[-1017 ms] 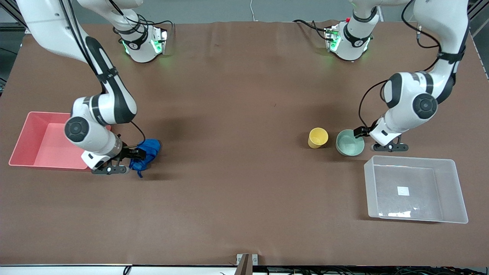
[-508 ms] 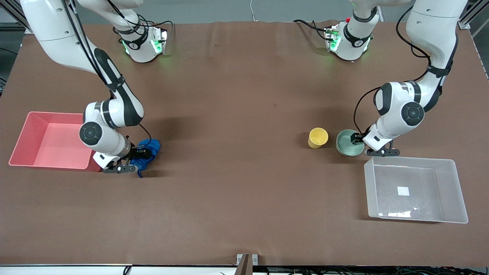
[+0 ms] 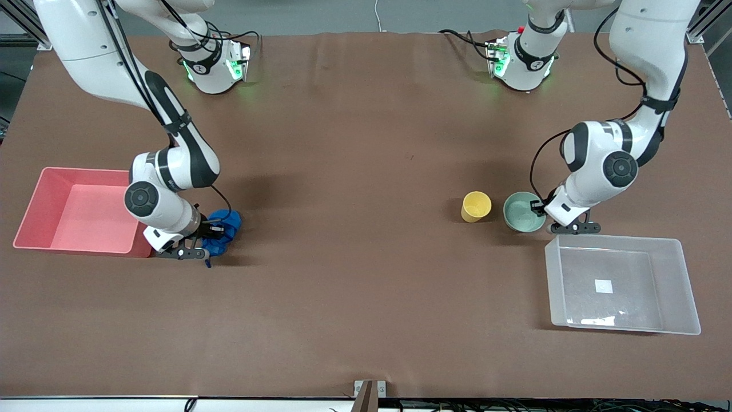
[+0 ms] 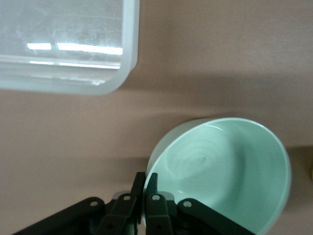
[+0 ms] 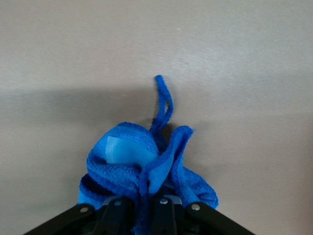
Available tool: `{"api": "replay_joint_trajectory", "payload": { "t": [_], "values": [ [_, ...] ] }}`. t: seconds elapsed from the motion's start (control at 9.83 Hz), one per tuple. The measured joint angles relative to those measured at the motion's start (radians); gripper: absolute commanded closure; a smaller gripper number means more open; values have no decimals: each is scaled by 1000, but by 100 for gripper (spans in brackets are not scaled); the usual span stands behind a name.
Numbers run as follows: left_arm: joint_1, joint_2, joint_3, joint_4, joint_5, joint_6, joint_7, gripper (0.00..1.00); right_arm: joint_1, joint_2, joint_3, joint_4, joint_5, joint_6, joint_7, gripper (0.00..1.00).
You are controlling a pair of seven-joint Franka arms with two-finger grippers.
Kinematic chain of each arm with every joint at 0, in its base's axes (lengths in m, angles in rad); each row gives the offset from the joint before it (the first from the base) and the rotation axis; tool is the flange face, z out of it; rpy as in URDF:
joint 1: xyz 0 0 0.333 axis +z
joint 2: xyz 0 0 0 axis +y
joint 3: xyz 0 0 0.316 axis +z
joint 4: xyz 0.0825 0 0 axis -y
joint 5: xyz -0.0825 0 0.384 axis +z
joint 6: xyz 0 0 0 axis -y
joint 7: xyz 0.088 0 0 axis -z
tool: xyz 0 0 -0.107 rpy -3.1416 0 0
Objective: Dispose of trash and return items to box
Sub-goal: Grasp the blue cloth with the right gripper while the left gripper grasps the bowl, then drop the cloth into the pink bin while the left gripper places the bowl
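Beside the pink bin [image 3: 34, 220], right gripper [image 3: 213, 230] clamped on blue wad [image 3: 224, 232] (strip dangling), left gripper [image 3: 538, 206] pinching mint-green bowl [image 3: 519, 214] rim, near clear box [image 3: 683, 286].

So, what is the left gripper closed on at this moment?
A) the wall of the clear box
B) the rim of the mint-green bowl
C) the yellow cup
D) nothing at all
B: in the left wrist view the left gripper pinches the rim of the mint-green bowl.

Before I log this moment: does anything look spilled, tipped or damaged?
Nothing stands out. The cup and bowl stand upright, the clear box and pink bin sit flat, and each gripper holds its item.
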Motion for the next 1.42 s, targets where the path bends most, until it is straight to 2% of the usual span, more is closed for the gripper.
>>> {"api": "replay_joint_trajectory", "payload": {
  "t": [0.1,0.2,0.41,0.51,0.61,0.71,0.92,1.02,1.22,1.42],
  "values": [
    [1,-69,0,3,0,-94,0,100,3,-6,10,25,0,-38,30,99],
    [2,-136,2,11,0,-161,0,100,4,-28,14,75,0,-145,47,99],
    [7,-191,19,86,0,-216,2,100,-14,-136,6,209,0,-438,46,99],
    [10,-163,45,152,0,-218,12,100,-39,-206,-11,253,-2,-551,-3,99],
    [15,-104,83,230,-1,-218,48,100,-59,-267,-66,273,-4,-621,-119,99],
    [22,-21,119,327,-27,-217,93,100,-69,-307,-162,278,-4,-652,-278,99],
    [32,159,166,529,-124,-216,186,100,-90,-320,-337,275,-4,-659,-540,99],
    [33,233,189,601,-162,-216,226,100,-97,-313,-387,265,-3,-642,-595,99],
    [47,344,223,682,-253,-217,318,100,-97,-299,-411,171,-3,-512,-610,98],
    [54,417,225,709,-272,-213,344,99,-97,-267,-412,11,-3,-289,-610,97]
  ]
}}
